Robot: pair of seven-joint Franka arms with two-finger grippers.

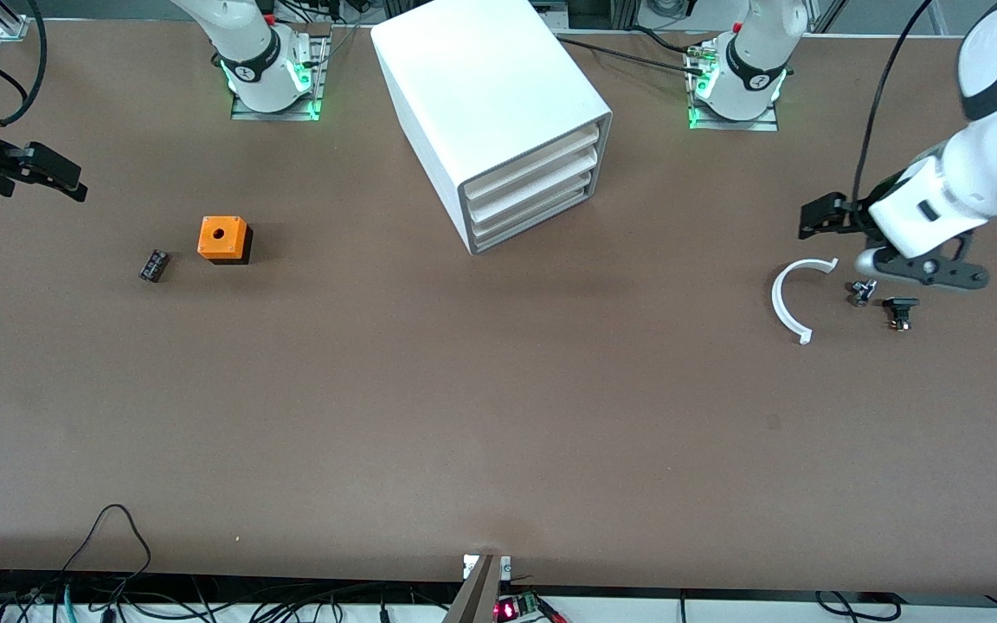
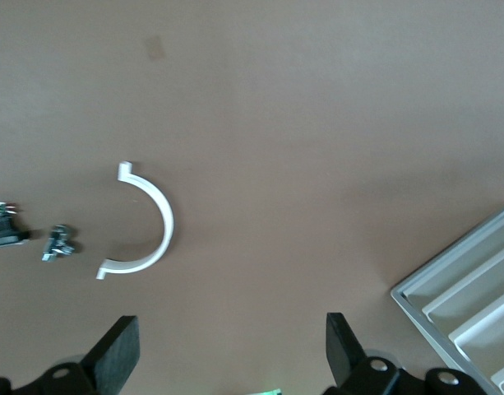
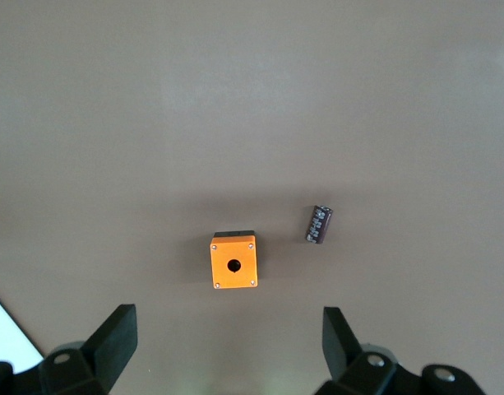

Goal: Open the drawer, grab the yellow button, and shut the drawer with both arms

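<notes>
White and closed, the cabinet point(image 1: 490, 112) stands between the two arm bases, its three drawers facing the front camera at a slant; the drawer point(image 1: 533, 160) on top is shut flush, so whatever lies in it is hidden and no button can be seen. In the left wrist view only a corner of the cabinet shows, cut off by the frame.

Over the table's end by its own base, the left gripper point(image 1: 819, 218) hangs with fingers point(image 2: 116, 354) spread wide, grasping nothing. Beneath and beside it lie a white half-ring point(image 1: 791, 298), a small metal-and-black part point(image 1: 862, 292) and another black part point(image 1: 900, 311), both too small to identify.

At the right arm's end, the right gripper point(image 1: 66, 177) hovers, partly cut off by the frame edge, likewise released and empty. An orange cube with a hole point(image 1: 223, 239) sits near it, a small dark component point(image 1: 153, 265) just beside the cube.
</notes>
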